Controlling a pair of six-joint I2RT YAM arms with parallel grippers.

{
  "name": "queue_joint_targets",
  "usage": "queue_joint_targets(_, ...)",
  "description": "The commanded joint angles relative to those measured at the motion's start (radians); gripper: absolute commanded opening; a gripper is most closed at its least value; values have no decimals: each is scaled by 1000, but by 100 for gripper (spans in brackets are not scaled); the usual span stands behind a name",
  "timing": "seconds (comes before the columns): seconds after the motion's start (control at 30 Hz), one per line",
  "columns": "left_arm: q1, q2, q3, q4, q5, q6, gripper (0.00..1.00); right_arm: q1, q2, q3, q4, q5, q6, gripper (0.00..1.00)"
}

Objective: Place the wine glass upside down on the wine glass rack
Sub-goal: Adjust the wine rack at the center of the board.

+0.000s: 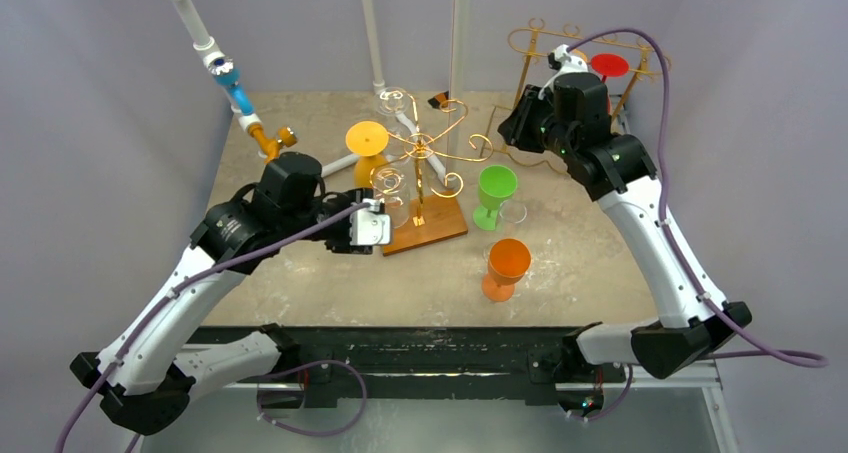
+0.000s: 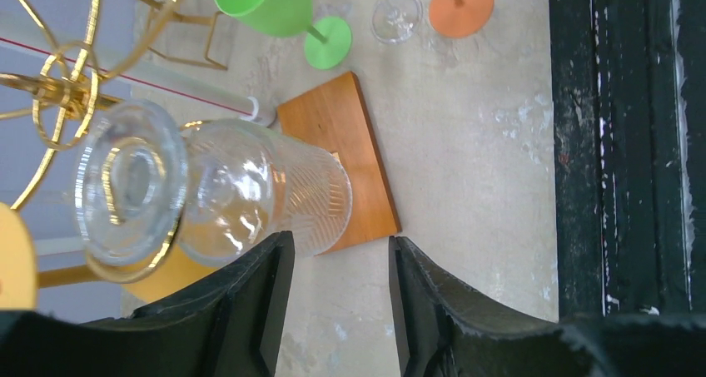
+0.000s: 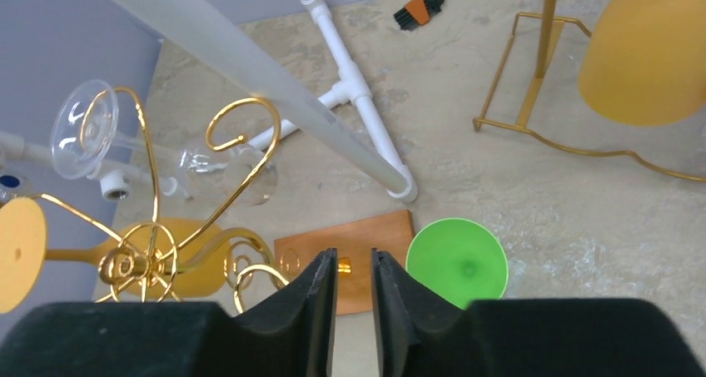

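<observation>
The clear wine glass (image 2: 250, 186) hangs on the gold rack (image 1: 432, 145), foot up in one of its curled arms and bowl mouth down over the wooden base (image 2: 341, 161), so I judge the step in hand is letting go and getting clear. My left gripper (image 2: 341, 248) stands moderately apart with nothing between its fingers. The glass lies just off one finger, and I cannot tell whether that finger touches the bowl's rim.

To do this well I would keep those jaws as they stand and back straight out along the line of the fingers, away from the rack. Any sideways sweep would nudge the bowl and set it swinging on its hook. I would also stay low enough to miss the yellow glass (image 1: 367, 143) hanging on the neighbouring arm.

My left arm reaches forward and inward from its base, elbow bent. Its wrist is rolled on its side, so the table edge runs upright in that wrist's view.

My right arm is stretched to the back right, its wrist up by the second rack (image 1: 580, 45). My right gripper (image 3: 354, 265) is narrowed to a slim gap with nothing in it, looking down on the green glass (image 3: 458, 262)
</observation>
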Motion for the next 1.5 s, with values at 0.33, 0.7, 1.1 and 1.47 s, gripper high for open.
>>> queue_joint_targets(0.33, 3, 121, 274, 131, -103, -314, 56, 14, 57, -13, 45, -15, -21, 8)
queue_joint_targets(0.7, 3, 132, 298, 83, -99, -288, 56, 104, 86, 15, 23, 27, -9, 8)
queue_joint_targets(1.1, 3, 28, 184, 63, -106, -304, 56, 104, 84, 35, 5, 29, -2, 8)
queue_joint_targets(1.47, 4, 58, 241, 96, -155, -311, 56, 107, 69, 17, -3, 20, -1, 8)
